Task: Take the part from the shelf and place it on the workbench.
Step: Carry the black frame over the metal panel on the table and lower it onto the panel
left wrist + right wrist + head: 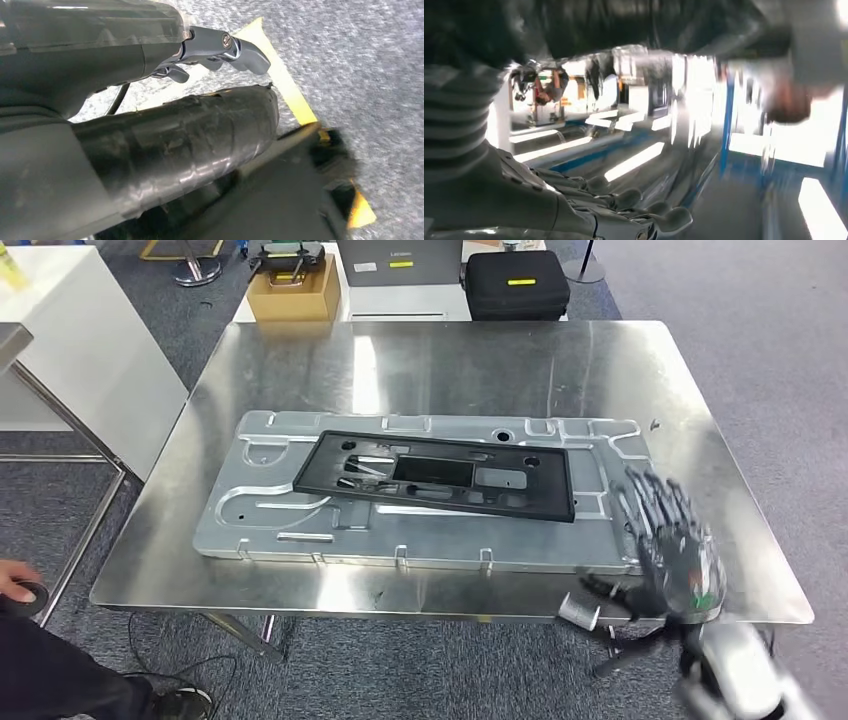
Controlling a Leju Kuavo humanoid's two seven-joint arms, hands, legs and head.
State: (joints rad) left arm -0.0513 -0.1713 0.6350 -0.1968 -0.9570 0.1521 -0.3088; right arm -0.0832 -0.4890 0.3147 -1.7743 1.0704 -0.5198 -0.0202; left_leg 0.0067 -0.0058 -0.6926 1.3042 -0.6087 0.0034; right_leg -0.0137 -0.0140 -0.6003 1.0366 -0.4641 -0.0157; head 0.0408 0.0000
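Observation:
A black rectangular frame part [435,475] with several cut-outs lies flat on a large silver machined plate [260,510] in the middle of the steel workbench [450,360]. My right hand [670,550] hovers, blurred, over the bench's near right edge just past the plate's corner, with its fingers spread and nothing in them. In the right wrist view the right hand [624,210] shows its fingers extended against the room and its bright lights. My left hand [215,47] hangs over grey carpet with yellow tape, holding nothing.
A person [40,660] stands at the bench's near left corner, one hand [15,580] by a black ring. A white table [70,340] stands at the left. Behind the bench are a cardboard box [295,290] and a black case [515,282].

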